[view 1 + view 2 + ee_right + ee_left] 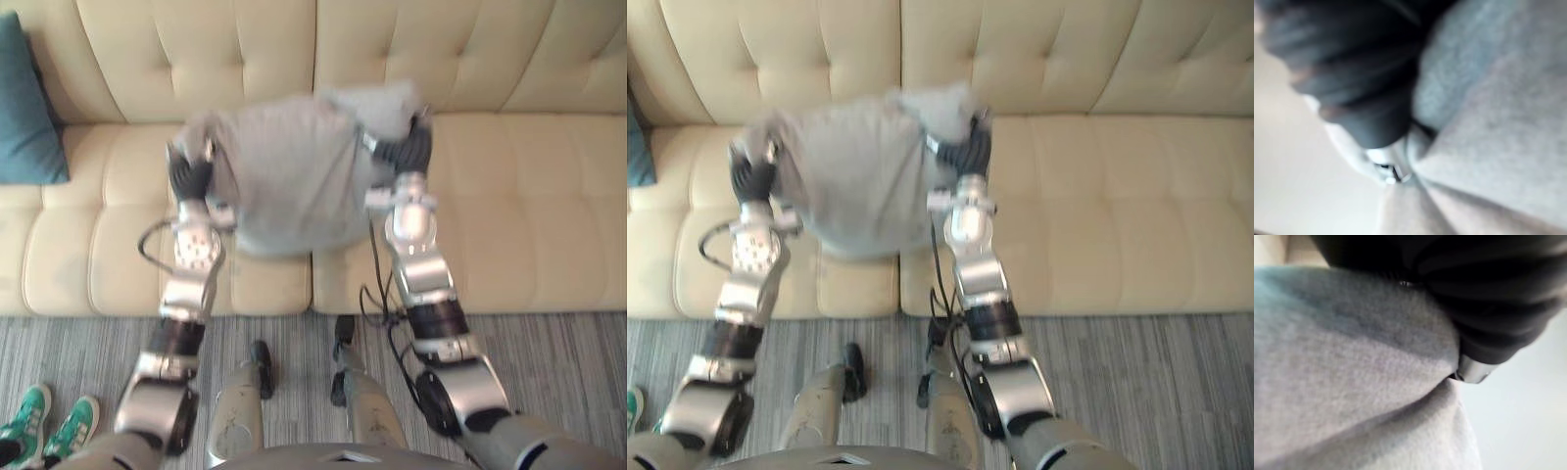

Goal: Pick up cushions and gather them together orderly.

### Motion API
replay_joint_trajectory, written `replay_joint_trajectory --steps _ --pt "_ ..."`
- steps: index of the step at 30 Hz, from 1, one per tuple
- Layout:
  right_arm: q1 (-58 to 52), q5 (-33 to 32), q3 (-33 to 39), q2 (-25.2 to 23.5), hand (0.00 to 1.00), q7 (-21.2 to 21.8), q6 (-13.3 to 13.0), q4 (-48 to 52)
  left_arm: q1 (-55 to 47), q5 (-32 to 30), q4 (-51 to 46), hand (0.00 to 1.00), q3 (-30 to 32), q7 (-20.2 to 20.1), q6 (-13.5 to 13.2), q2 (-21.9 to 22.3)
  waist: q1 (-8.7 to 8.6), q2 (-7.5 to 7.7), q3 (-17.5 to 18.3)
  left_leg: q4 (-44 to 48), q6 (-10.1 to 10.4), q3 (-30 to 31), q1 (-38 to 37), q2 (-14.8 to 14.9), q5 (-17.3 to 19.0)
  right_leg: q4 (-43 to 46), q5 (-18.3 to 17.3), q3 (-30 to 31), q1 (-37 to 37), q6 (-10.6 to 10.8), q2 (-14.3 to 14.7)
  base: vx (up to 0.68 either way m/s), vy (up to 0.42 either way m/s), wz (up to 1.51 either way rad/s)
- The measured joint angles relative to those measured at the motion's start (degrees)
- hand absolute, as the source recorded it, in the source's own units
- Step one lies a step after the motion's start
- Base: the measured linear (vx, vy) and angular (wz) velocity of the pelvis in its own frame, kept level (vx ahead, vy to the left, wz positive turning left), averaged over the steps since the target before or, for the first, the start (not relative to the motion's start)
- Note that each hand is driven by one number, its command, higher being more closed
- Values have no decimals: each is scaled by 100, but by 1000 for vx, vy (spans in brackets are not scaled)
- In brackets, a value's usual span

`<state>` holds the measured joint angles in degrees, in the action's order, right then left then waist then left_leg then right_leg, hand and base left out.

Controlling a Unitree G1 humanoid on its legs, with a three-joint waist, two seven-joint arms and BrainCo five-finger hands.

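Grey cushion (294,181) btwn left hand (188,178) & right hand (411,152), gripped by both; hold it level, carry to teal cushion (24,108) at 10 o'clock

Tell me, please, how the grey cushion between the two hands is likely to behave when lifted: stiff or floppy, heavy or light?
Probably soft and floppy: the grey cushion dents and creases where the left hand and right hand press its sides. Likely light for its bulk, since that side squeeze seems enough. Fuzzy fabric should resist slipping.
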<state>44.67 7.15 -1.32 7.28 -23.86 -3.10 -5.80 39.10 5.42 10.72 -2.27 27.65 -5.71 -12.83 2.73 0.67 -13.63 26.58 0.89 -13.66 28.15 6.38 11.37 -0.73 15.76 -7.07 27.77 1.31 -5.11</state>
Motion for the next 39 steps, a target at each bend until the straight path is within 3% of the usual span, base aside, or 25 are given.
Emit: replay_joint_trajectory --steps 2,9,15,20,21,25,30,34,39 --pt "734 -5 63 209 100 -234 0 0 850 0 193 100 59 193 -62 -287 -7 -21 -174 215 -5 5 309 29 2 74 62 9 267 -7 11 -122 15 -3" --pt "1813 -4 214 313 100 -758 57 3 2159 3 697 100 238 456 -116 -412 -69 -53 -530 579 -21 -72 1105 207 37 258 147 107 1044 -53 63 -56 -8 -9" --pt "1879 -19 333 429 100 -809 273 32 2478 20 852 100 242 359 -103 -371 -111 -65 -750 843 -11 -203 1704 382 142 331 216 219 1643 -65 172 -3 -38 -17" --pt "1880 -58 428 431 100 -891 350 30 2550 117 847 100 366 311 -152 -151 -118 -87 -882 829 13 -223 1711 441 157 334 218 308 1689 -64 238 14 -41 -7" --pt "1886 -65 426 431 0 -891 347 30 2552 117 843 0 406 282 -172 -150 -119 -88 -882 819 13 -225 1733 449 157 333 217 312 1721 -64 246 8 -48 -4" --pt "1944 -81 495 473 0 -892 333 30 2549 117 843 0 601 279 -164 -151 -136 -91 -884 823 13 -211 1866 457 156 334 216 313 1822 -64 249 -8 -42 2" --pt "2280 -592 623 635 0 -873 319 -205 2572 193 1009 0 904 281 -75 -252 -128 -103 -891 738 17 -203 1888 438 97 298 217 301 1842 -65 230 -5 -46 7" --pt "3141 -1193 305 1453 0 -589 336 -1207 2679 663 1384 0 1230 137 48 -755 -124 -102 -891 540 88 -121 1875 410 -42 287 241 151 1851 -96 221 16 -59 12" --pt "3757 -1475 -265 2297 0 -247 393 -1802 2655 998 1976 0 1762 -71 91 -1264 -75 -102 -890 410 139 -47 1726 400 -121 328 242 139 1747 -96 226 15 -47 9"
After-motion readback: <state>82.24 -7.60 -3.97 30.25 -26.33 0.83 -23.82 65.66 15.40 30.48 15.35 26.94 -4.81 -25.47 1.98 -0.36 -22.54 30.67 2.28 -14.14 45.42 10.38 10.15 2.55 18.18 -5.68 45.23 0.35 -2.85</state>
